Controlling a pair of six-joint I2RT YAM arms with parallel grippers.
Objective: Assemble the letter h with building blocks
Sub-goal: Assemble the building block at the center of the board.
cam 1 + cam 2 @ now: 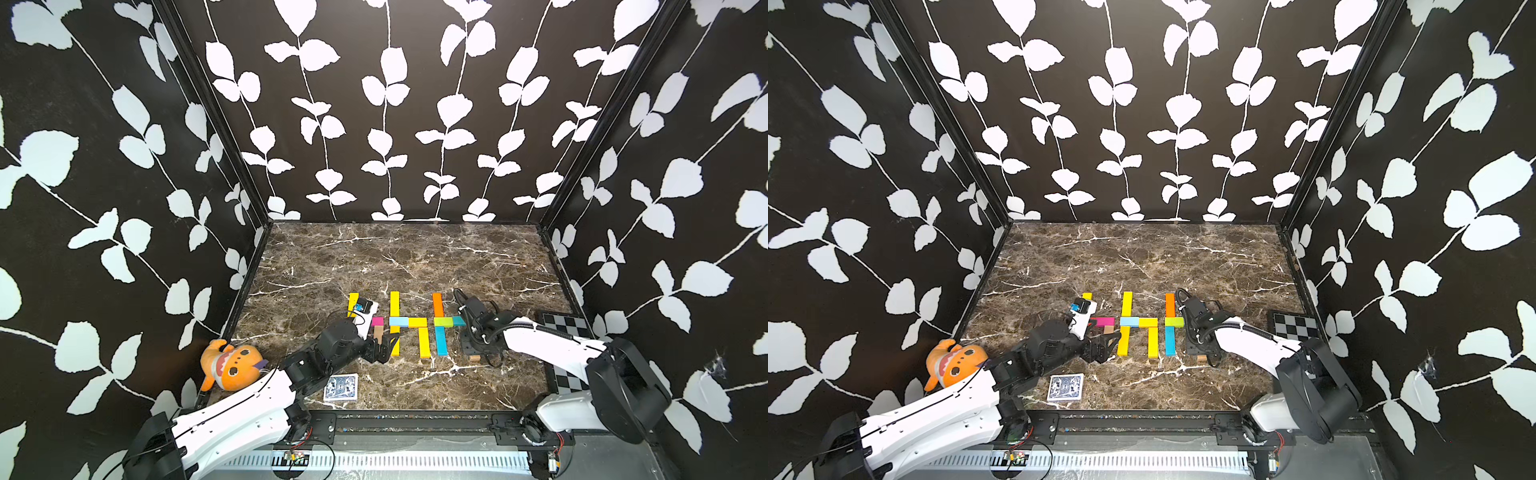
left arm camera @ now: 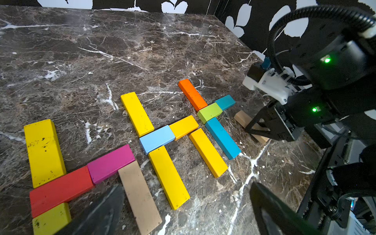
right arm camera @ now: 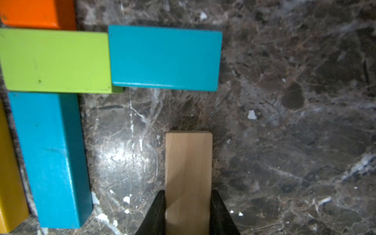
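My right gripper (image 3: 188, 195) is shut on a tan block (image 3: 188, 162), held low over the marble just short of the teal bar (image 3: 164, 59). That teal bar joins a green bar (image 3: 55, 61), with an orange bar (image 1: 437, 304) beyond and a blue bar (image 3: 50, 158) nearer, forming the rightmost figure. In the middle lies a finished letter h (image 1: 409, 322) of yellow and light blue building blocks. A third figure of yellow, red, pink and tan bars (image 2: 109, 162) lies at the left. My left gripper (image 2: 187, 186) hovers open near that figure, holding nothing.
An orange plush toy (image 1: 230, 365) sits at the table's left edge. A blue-patterned playing card (image 1: 340, 387) lies near the front. A checkerboard (image 1: 565, 328) lies along the right edge under the right arm. Patterned walls enclose three sides.
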